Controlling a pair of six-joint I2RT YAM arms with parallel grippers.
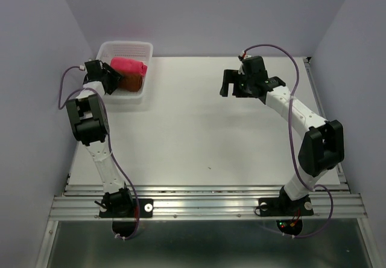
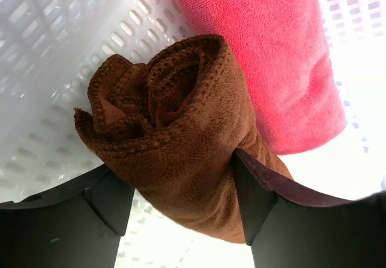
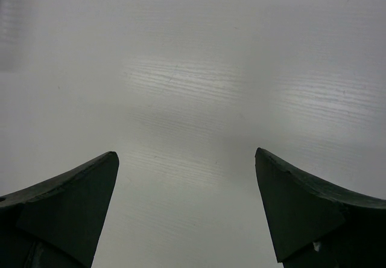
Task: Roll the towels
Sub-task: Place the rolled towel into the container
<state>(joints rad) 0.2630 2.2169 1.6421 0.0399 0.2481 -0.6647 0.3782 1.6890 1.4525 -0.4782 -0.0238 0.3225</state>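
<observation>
Half hidden from above by the left jaws: rust-brown towel (image 2: pixel 181 141), a loose spiral roll of nubbly terry, lying in the white perforated plastic basket (image 2: pixel 54 44) at the counter's (image 3: pixel 193 69) far-left corner. Pressed against the plush pink-red towel (image 2: pixel 271 63), itself cut off at the frame's top. Left jaws astride the brown roll, both pads (image 2: pixel 256 201) touching; gripped or merely flanked, cannot tell. Right jaws spread wide over the smooth white counter, holding nothing.

We find the left gripper (image 2: pixel 181 177) boxed in by the basket (image 1: pixel 128 96) walls, with the brown towel (image 2: pixel 175 135) filling the gap between its fingers and the pink towel (image 2: pixel 277 57) just beside it. Round the right gripper (image 3: pixel 187 159) the table (image 1: pixel 193 129) offers open passage.
</observation>
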